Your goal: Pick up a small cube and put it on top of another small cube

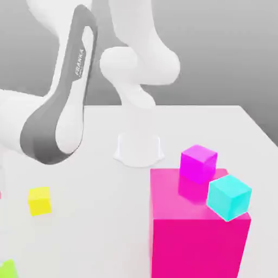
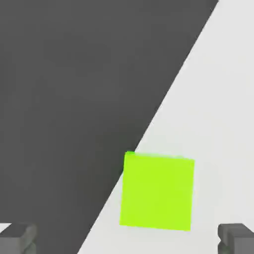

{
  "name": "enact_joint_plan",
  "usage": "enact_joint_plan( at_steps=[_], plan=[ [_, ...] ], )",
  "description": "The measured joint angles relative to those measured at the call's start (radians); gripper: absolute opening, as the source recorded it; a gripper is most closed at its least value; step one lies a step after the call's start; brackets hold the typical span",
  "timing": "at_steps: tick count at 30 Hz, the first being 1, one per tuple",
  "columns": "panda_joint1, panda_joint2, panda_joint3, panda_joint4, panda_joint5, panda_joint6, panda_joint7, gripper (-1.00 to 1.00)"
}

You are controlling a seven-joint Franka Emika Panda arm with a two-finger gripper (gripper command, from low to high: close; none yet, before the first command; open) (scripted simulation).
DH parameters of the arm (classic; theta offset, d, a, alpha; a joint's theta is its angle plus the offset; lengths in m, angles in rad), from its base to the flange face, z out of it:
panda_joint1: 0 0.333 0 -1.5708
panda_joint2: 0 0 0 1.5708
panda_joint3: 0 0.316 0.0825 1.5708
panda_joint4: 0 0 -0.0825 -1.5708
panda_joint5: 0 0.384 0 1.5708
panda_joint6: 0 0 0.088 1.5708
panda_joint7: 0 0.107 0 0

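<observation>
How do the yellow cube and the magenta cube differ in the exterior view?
The yellow cube sits on the table; the magenta cube sits on the big pink block. The yellow cube is toward the view's left, the magenta cube toward its right. Both are plain, single-coloured cubes.

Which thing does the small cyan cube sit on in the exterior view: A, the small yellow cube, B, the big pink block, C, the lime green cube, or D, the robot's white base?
B: the small cyan cube rests on top of the big pink block, near its front edge.
</observation>
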Motion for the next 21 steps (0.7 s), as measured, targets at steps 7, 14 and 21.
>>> enact_joint_plan(
  at_steps=[7,14,21],
  plan=[
    [-0.016,0.103,0.017,0.022,0.021,0.076,-0.009,-1.00],
    [0.001,-0.012,0.001,-0.005,-0.003,-0.013,0.000,-1.00],
    [0.102,-0.268,0.102,-0.101,-0.102,-0.167,-0.212,-1.00]
  ],
)
